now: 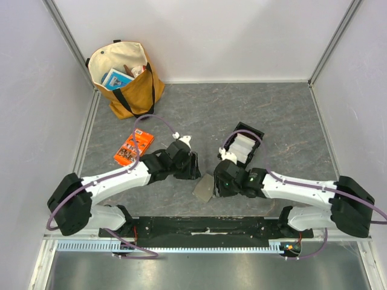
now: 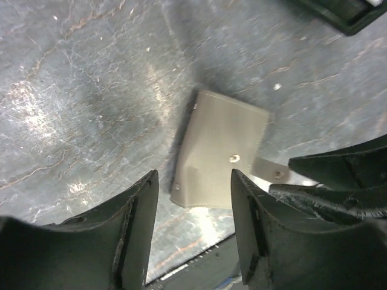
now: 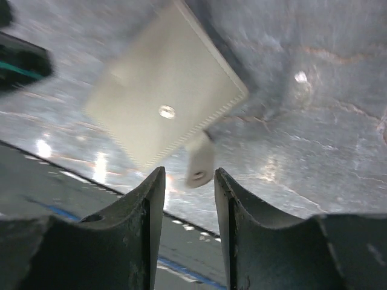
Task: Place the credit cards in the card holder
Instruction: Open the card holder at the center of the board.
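Lying flat on the table (image 1: 272,109) near its front edge, the card holder (image 2: 221,148) rests between left gripper (image 2: 193,181) and right gripper (image 3: 188,175), both with jaws parted and holding nothing; the credit cards (image 1: 242,147) sit stacked in a black tray (image 1: 253,128) behind.

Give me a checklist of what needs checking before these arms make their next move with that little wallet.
1. Left gripper open, empty: ok.
2. Right gripper open, empty: ok.
3. Card holder flat on the table, between both grippers: ok.
4. Its strap unfastened: ok.
5. Card holder opened for cards: not ok, folded shut.
6. Credit cards in the black tray: ok.
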